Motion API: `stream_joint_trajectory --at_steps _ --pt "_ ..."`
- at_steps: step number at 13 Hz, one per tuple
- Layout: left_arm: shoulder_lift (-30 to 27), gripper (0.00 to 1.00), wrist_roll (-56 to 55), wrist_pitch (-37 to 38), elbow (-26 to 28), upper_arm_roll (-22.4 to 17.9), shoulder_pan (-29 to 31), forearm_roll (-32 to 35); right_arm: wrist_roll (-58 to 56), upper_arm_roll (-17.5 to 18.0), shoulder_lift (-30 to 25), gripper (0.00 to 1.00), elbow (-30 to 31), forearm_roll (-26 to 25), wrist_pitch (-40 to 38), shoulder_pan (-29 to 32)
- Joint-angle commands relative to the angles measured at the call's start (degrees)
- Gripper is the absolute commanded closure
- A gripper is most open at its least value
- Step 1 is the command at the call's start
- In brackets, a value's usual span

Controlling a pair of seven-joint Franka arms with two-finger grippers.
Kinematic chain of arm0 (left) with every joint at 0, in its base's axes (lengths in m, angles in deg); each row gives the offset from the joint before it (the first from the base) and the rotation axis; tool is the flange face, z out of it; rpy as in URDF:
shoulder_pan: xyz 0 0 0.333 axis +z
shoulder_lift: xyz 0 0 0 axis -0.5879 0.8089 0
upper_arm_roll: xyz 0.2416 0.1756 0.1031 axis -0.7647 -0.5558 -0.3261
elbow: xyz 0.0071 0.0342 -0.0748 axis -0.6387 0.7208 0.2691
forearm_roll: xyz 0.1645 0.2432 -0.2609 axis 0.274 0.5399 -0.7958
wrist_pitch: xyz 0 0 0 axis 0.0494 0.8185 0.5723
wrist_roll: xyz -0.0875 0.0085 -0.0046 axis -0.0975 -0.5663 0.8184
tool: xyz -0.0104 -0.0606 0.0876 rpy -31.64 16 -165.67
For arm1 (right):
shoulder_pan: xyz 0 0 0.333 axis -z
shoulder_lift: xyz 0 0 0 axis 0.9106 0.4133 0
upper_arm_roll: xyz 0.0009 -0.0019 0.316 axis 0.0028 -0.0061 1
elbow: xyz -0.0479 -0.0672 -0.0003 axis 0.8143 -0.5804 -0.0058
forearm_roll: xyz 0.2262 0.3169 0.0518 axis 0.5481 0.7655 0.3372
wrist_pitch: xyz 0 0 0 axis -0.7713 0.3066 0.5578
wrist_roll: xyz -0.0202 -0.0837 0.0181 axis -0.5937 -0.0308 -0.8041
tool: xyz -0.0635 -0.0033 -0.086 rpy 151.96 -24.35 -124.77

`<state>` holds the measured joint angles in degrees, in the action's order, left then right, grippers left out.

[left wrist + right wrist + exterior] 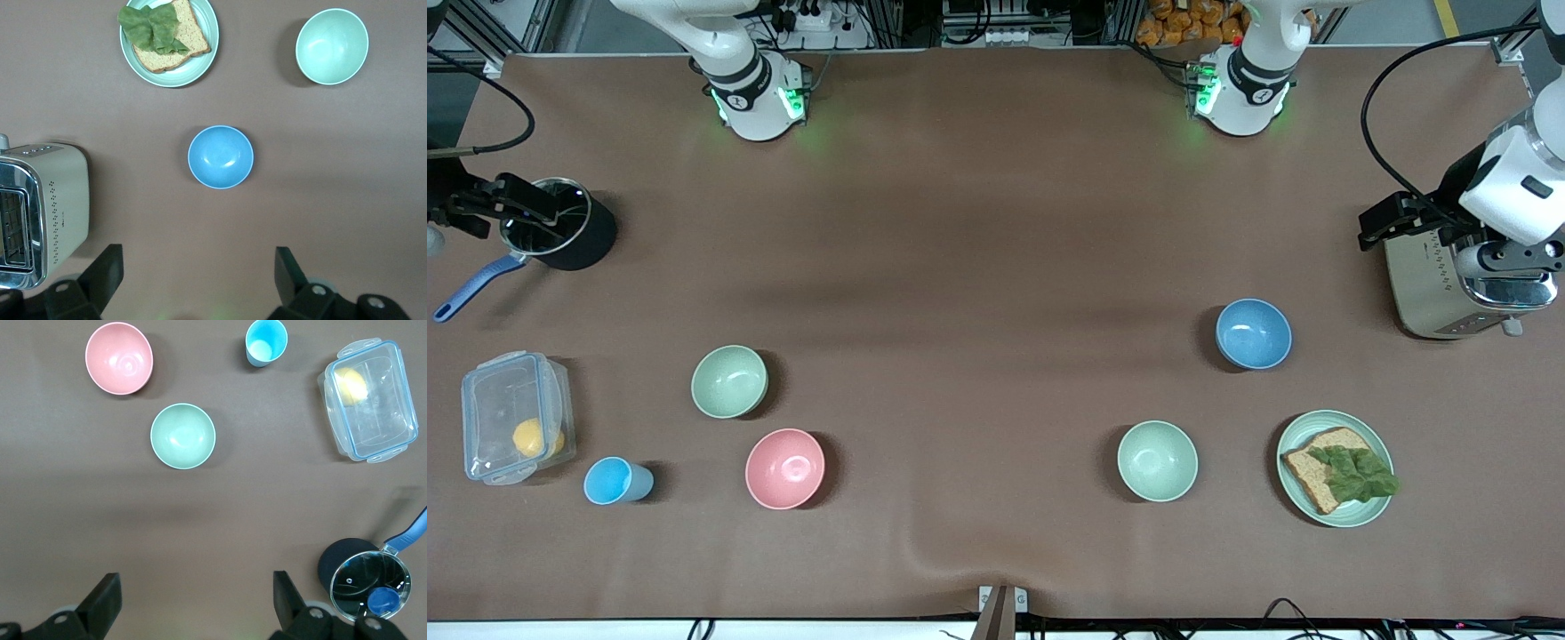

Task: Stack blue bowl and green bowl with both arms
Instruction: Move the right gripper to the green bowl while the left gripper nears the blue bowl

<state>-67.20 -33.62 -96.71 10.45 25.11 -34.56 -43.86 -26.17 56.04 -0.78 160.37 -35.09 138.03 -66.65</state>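
Observation:
The blue bowl (pixel 1254 333) stands upright and empty toward the left arm's end of the table; it also shows in the left wrist view (pixel 220 157). The sage green bowl (pixel 729 381) stands upright and empty toward the right arm's end; it also shows in the right wrist view (pixel 183 435). My left gripper (pixel 198 252) is open and empty, held high, well apart from the blue bowl. My right gripper (pixel 195 576) is open and empty, held high, well apart from the green bowl. In the front view the left hand (pixel 1504 260) hangs over the toaster.
A paler mint bowl (pixel 1158 460) and a mint plate (pixel 1294 436) with bread and lettuce lie nearer the camera than the blue bowl. A toaster (pixel 1427 284) stands beside it. A pink bowl (pixel 784 468), light-blue cup (pixel 616 481), plastic box (pixel 514 429) and black pot (pixel 560 222) surround the green bowl.

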Motion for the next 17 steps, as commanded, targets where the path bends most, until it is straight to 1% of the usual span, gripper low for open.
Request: stream_joint_trajectory --at_steps 1,4,6,9,10,11,13,15,17 --pt "-1.0 0.00 1.3 1.0 0.0 -0.1 0.2 -0.5 0.2 0.8 0.6 0.00 -1.4 -0.2 -1.1 1.1" --pt "-0.8 0.00 1.4 1.0 0.0 -0.5 0.3 -0.5 0.1 0.8 0.7 0.00 -1.4 -0.2 -0.5 1.2" --pt "-0.2 0.00 1.8 0.8 0.1 -0.7 1.4 -0.7 0.2 0.9 0.8 0.00 -1.2 -0.2 -0.5 0.8" --pt "4.8 0.00 2.0 -1.3 1.9 -0.7 1.8 -0.6 0.1 0.9 1.4 0.00 -1.1 -0.1 -0.3 0.9" --pt "6.1 0.00 2.0 -4.1 4.1 -0.7 2.3 -0.5 0.1 0.9 2.1 0.00 -1.0 -0.1 -0.3 1.0" --pt "6.3 0.00 2.0 -8.1 7.5 -0.7 2.5 0.2 0.1 0.9 3.4 0.00 -0.8 -0.1 -0.2 1.0" --pt "7.2 0.00 2.0 -18.9 15.5 -0.5 2.2 4.8 0.1 0.9 9.9 0.00 0.1 -0.1 0.4 1.2" --pt "9.3 0.00 2.0 -29.5 21.8 -0.5 2.5 5.3 -1.3 0.9 16.3 0.00 0.1 0.3 4.2 1.8" --pt "10.8 0.00 1.9 -37.6 26.4 -0.4 2.9 5.3 -4.9 0.9 22.7 0.00 0.1 0.6 10.2 2.9"
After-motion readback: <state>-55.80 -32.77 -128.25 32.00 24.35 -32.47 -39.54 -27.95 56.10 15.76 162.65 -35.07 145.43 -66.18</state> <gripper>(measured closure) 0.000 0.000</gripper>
